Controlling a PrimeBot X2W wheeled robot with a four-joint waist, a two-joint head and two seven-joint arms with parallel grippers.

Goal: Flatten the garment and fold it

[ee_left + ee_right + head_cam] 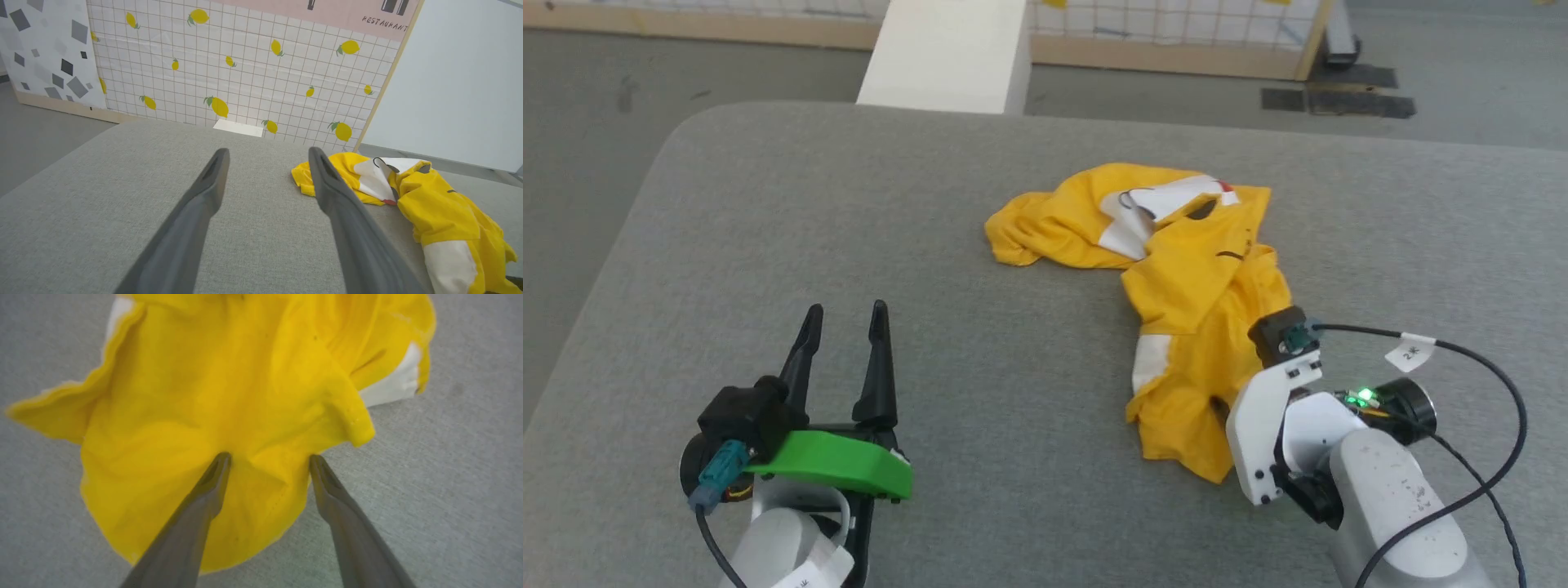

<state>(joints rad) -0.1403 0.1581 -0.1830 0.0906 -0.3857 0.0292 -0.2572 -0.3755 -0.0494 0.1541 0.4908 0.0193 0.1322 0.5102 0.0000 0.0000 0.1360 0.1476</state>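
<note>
Right fingers spread over crumpled garment, left fingers parted

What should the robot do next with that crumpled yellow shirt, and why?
Probably close the right gripper on the near edge of the T-shirt, which lies crumpled: its open fingers straddle a fold of cloth there, while the left gripper hangs open, apart from it.
</note>
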